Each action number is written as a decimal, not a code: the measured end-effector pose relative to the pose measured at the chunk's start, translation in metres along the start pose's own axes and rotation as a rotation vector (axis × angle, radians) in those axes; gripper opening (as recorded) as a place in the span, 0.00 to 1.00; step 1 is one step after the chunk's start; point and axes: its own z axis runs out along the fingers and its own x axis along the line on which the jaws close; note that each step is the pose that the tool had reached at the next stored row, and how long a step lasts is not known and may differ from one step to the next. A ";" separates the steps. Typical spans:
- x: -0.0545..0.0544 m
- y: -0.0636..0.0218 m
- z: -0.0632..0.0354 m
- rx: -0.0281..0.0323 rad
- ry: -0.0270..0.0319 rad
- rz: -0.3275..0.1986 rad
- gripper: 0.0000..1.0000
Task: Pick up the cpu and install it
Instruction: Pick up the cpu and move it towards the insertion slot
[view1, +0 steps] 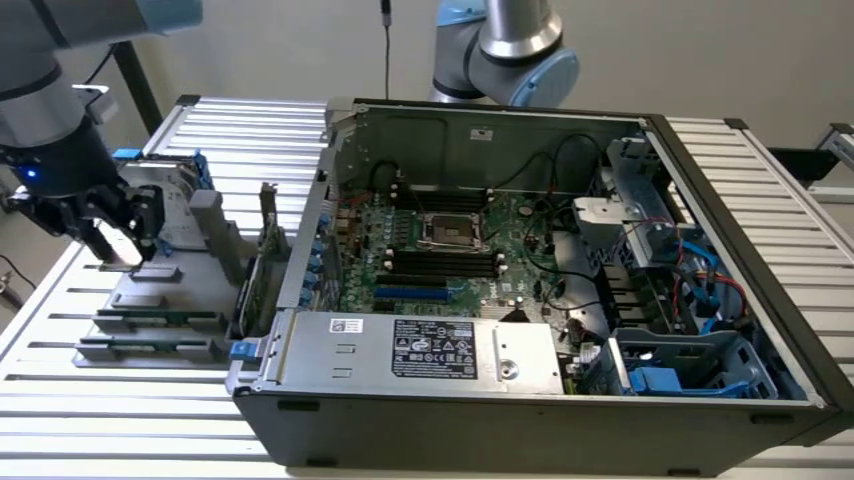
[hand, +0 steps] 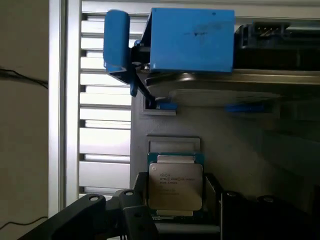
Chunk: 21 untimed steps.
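Above the grey parts holder (hand: 240, 150), by the edge next to the slatted table (hand: 107, 130): cpu (hand: 175, 184) is held flat, metal top up, print legible, green board edge showing at the far end. It's lifted out of its pocket.

Gripper (hand: 180, 207) is holding it with the fingers (hand: 97, 215) spread apart, one on each flank and the cpu squarely between them. The pads grip it at both edges. The chip looks centred between the two sides.

Just past the cpu on the holder is the hard drive (hand: 225, 85) in its blue frame (hand: 192, 40), standing on edge.

Exterior view: gripper (view1: 120, 245) sits low at the exterior view's left, over the holder (view1: 147, 300) and in front of the hard drive (view1: 167, 190). Two memory sticks (view1: 154, 322) lie in slots nearer the camera. The open computer case (view1: 534, 420) is just to the exterior view's right of the holder, with the socket (view1: 451, 232) mid-motherboard (view1: 514, 270), well apart from the cpu. A second arm (view1: 514, 50) is behind the case.
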 end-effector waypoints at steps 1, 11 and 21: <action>-0.001 0.0003 -0.0045 -0.0001 0.0000 0.000 0.55; -0.008 0.0036 -0.0502 -0.0001 0.0000 0.000 0.55; -0.027 0.0094 -0.0960 -0.0001 0.0001 0.000 0.55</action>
